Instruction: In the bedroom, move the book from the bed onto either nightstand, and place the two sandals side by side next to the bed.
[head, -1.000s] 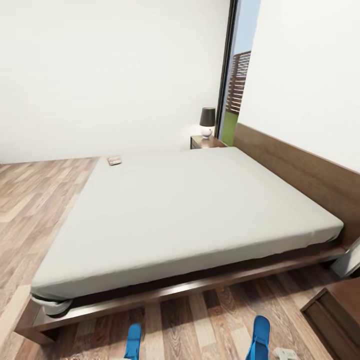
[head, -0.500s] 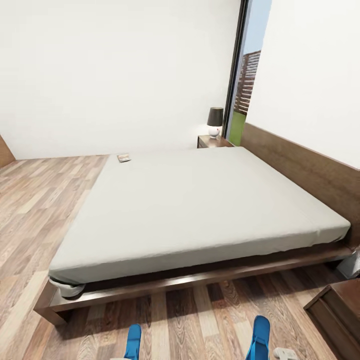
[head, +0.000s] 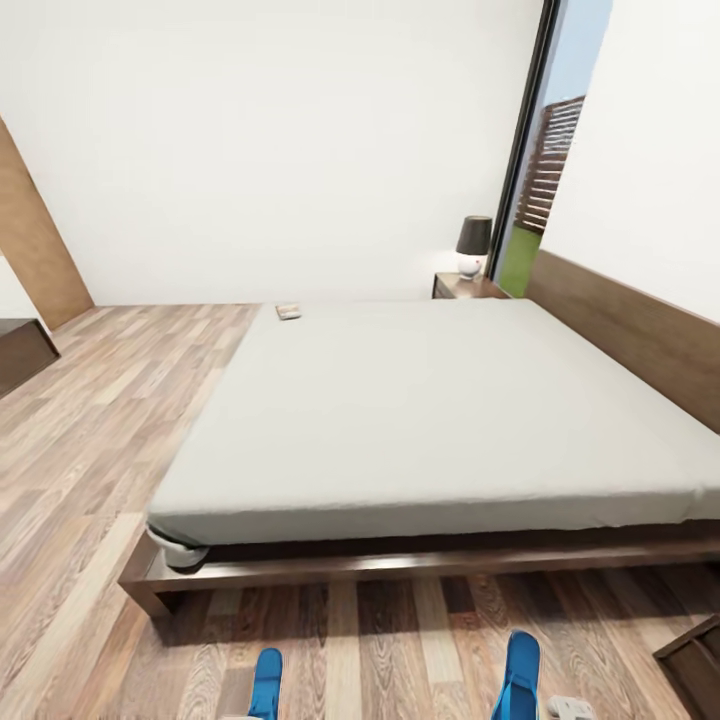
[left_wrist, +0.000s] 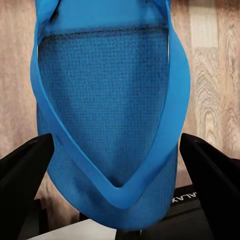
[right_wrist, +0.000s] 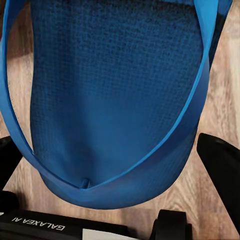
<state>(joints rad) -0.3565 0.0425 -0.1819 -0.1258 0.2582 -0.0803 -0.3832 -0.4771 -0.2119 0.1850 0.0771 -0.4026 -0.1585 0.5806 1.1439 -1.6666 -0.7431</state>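
Left hand (left_wrist: 117, 200) grasping one blue sandal (left_wrist: 107, 115), right hand (right_wrist: 117, 210) grasping the other sandal (right_wrist: 115, 95), both above the plank floor (head: 100, 420), book (head: 288, 312) at the bed's (head: 440, 400) far corner, nightstand (head: 465, 286) beyond with lamp (head: 473, 245)

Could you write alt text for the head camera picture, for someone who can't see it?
A large bed with a bare off-white mattress and dark wooden frame stands on a wood-plank floor. A small book lies at its far corner, and a lamp stands on a nightstand beyond. Two blue sandals poke in at the bottom edge.
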